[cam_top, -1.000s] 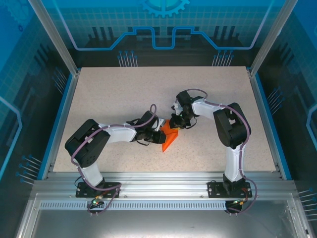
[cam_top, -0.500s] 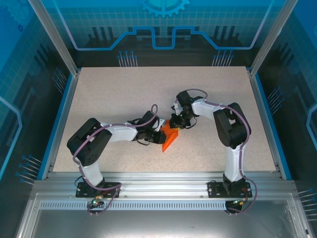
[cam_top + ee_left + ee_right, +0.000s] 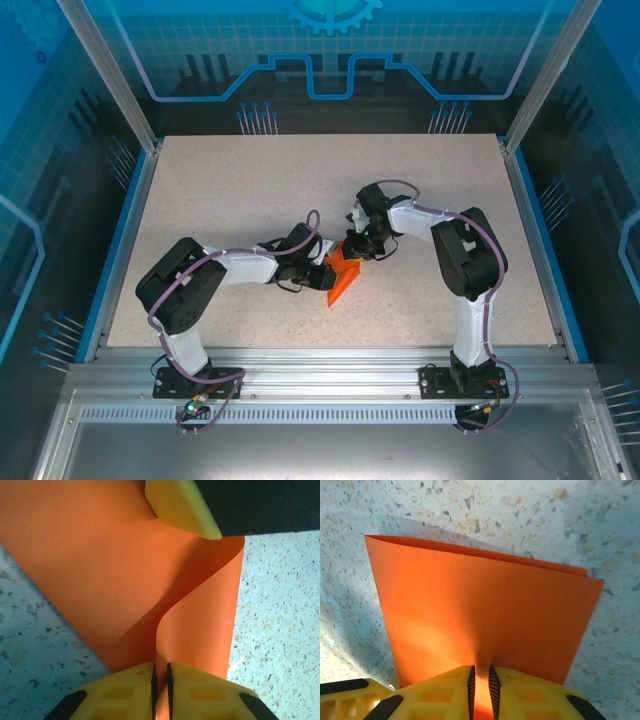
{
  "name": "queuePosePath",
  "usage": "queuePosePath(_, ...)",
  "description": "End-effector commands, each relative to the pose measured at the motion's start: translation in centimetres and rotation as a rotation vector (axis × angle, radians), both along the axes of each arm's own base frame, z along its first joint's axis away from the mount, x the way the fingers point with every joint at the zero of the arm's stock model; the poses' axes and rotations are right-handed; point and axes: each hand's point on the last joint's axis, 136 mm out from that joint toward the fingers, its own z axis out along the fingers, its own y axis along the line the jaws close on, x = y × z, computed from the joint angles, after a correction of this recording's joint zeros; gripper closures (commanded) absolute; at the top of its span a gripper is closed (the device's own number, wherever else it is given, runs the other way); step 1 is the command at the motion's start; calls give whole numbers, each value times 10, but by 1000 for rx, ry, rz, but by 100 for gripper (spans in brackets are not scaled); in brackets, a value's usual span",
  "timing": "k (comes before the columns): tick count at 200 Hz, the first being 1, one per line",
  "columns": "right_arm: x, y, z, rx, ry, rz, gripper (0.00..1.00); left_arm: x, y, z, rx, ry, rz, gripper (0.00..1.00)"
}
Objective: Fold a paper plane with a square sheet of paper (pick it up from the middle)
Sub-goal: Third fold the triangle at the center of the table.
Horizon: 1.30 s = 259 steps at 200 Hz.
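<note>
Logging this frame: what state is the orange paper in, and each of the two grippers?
square sheet of paper: folded double, bowed upward between the two grips.
left gripper: slightly open, one edge of the sheet between its fingers.
right gripper: slightly open, fingertips at the folded sheet.

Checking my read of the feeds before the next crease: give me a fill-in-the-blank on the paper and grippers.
The left gripper is slightly open at the ____ paper.
The right gripper is ____ at that paper too.
From above, the paper sits ____ the two grippers on the table.
Missing: orange; slightly open; between.
</note>
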Motion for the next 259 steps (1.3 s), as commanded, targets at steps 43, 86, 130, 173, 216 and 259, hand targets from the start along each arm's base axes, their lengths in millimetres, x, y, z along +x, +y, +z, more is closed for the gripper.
queuePosePath(43,-15,3,6,43,32,-26,81,4,6,-19,57,12,-15,83)
queuePosePath(86,-8,-21,40,123,-48,-156,79,2,6,-21,56,16,-26,84)
queuePosePath(130,-33,-19,47,210,-52,-177,80,3,3,-19,57,15,-40,84)
queuePosePath(173,-46,13,50,292,-29,-128,83,2,4,-22,60,21,-41,84)
queuePosePath(216,-45,15,28,260,7,-145,84,3,4,-22,61,23,-38,84)
queuePosePath(259,-49,19,20,302,7,-135,83,4,3,-22,67,16,-45,84)
